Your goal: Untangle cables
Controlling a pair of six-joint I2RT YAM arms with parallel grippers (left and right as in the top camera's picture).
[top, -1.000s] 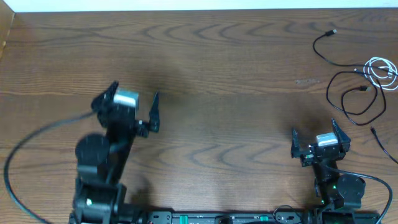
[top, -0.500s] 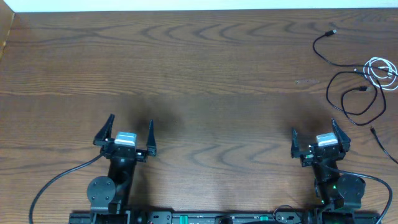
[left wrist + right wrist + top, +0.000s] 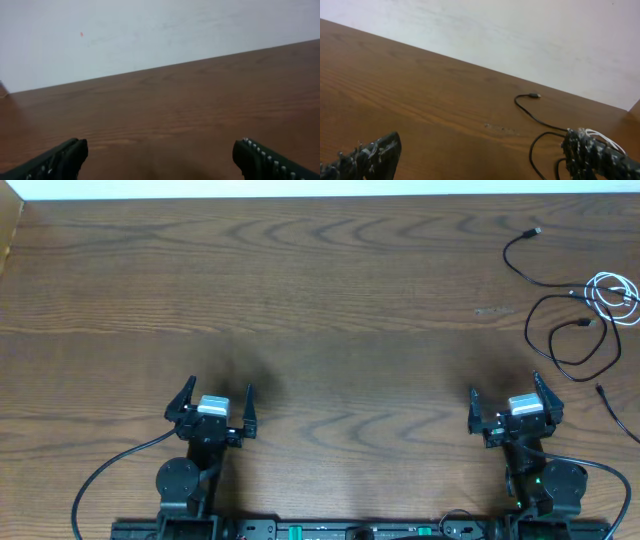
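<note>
The cables lie at the far right of the table. One black cable curves from a plug near the top right. A second black cable loops below it. A white cable is coiled at the right edge, overlapping the black ones. In the right wrist view the black cable and a bit of the white cable show beside the right finger. My left gripper is open and empty at the front left, far from the cables. My right gripper is open and empty, just in front of the cables.
A short black cable end lies near the right edge. The wooden table ends at a white wall at the back. Thick black arm wires trail near the left arm base.
My left arm has drawn back toward the front edge and squared up, still open. The right arm and the cables have not moved.
</note>
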